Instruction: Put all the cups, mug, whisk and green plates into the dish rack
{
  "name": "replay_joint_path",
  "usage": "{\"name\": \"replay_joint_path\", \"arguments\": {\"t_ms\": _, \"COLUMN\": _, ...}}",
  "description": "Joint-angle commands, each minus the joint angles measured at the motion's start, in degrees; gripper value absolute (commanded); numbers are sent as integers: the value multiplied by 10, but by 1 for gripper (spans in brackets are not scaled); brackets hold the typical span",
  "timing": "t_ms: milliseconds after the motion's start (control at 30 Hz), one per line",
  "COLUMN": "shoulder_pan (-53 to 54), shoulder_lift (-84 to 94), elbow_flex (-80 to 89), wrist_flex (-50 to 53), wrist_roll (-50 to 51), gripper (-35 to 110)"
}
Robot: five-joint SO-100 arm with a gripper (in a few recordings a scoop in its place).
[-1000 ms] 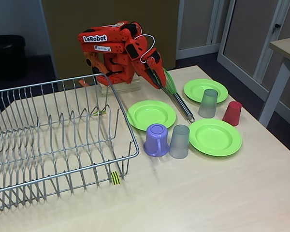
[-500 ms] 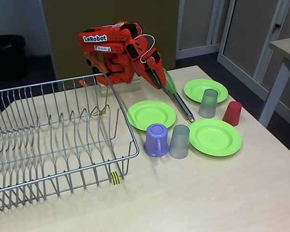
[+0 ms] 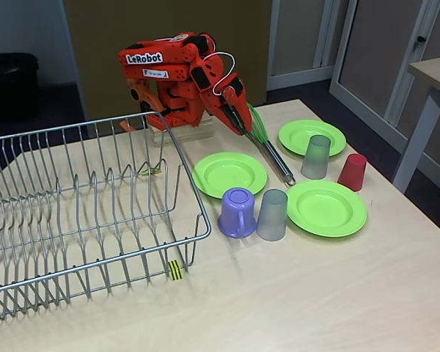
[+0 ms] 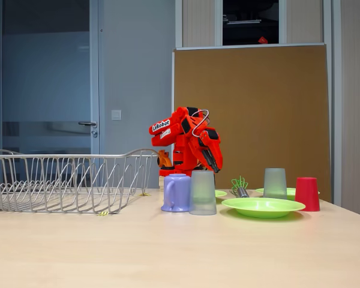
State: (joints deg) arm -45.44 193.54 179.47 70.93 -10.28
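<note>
An orange arm [image 3: 177, 81], folded low, is marked "LeRobot" in black letters on a white label on its upper link. Its gripper [image 3: 243, 125] is lowered onto the green whisk [image 3: 268, 147], whose silver handle is pointed toward the table's front; the jaws are shut and not holding it. The silver wire dish rack [image 3: 81, 213] is seen at the left, holding no dishes, a yellow-black striped tag [image 3: 175, 270] stuck to the table at its front corner. Three lime-green plates [image 3: 327, 207] are laid flat on the pale wooden table [image 3: 315, 293]. The lilac mug [image 3: 237, 213] and a grey cup [image 3: 272, 215] are stood upside down, touching. A second grey cup [image 3: 316, 157] is placed just beside the far plate, and a red cup [image 3: 353, 172] is set at the right.
</note>
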Motion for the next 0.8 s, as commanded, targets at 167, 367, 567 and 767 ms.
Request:
{"name": "replay_joint_path", "arguments": {"t_ms": 167, "shoulder_pan": -6, "shoulder_lift": 7, "elbow_flex": 4, "wrist_flex": 5, "wrist_roll": -7, "gripper": 0}}
{"name": "replay_joint_path", "arguments": {"t_ms": 367, "shoulder_pan": -18, "shoulder_lift": 8, "elbow_flex": 4, "wrist_flex": 5, "wrist_roll": -7, "gripper": 0}}
{"name": "replay_joint_path", "arguments": {"t_ms": 567, "shoulder_pan": -7, "shoulder_lift": 11, "elbow_flex": -21, "wrist_flex": 18, "wrist_roll": -5, "gripper": 0}}
{"name": "replay_joint_path", "arguments": {"t_ms": 767, "shoulder_pan": -8, "shoulder_lift": 8, "elbow_flex": -125, "wrist_flex": 52, "wrist_roll": 8, "gripper": 0}}
